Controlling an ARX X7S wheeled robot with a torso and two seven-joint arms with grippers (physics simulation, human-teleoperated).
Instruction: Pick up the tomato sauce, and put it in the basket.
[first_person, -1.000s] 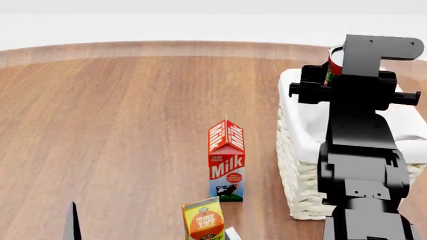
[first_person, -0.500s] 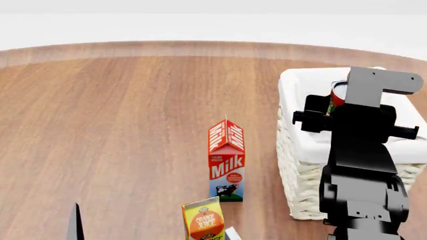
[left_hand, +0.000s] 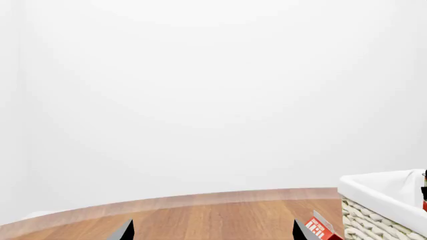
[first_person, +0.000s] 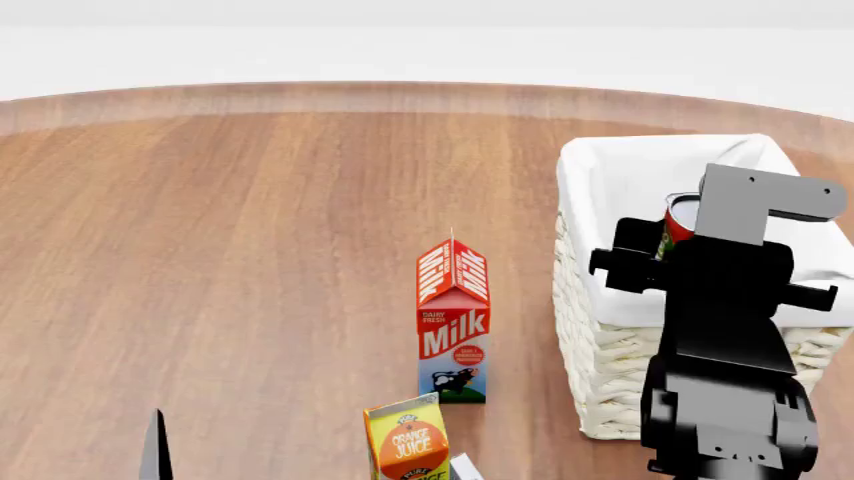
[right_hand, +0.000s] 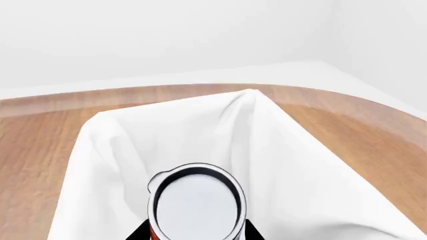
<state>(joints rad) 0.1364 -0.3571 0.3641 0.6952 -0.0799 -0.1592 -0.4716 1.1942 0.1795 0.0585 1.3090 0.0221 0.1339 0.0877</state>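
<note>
The tomato sauce can (first_person: 678, 217) with its red label and silvery top (right_hand: 196, 202) is held in my right gripper (first_person: 694, 232), whose black fingers press both sides of it. The can hangs inside the opening of the cream wicker basket (first_person: 607, 360), above its white cloth liner (right_hand: 280, 165). My left gripper (left_hand: 213, 231) is open and empty; only its two dark fingertips (left_hand: 123, 231) show, low over the wooden table, and one tip (first_person: 158, 448) shows in the head view.
A red milk carton (first_person: 454, 322) stands left of the basket. An orange juice carton (first_person: 408, 440) stands in front of it at the near edge. The wooden table (first_person: 240, 230) stretches to the left. The basket's corner (left_hand: 387, 207) shows in the left wrist view.
My right gripper has moved down with the tomato sauce can, from above the basket's far rim into the basket's opening. The left gripper has barely moved.
</note>
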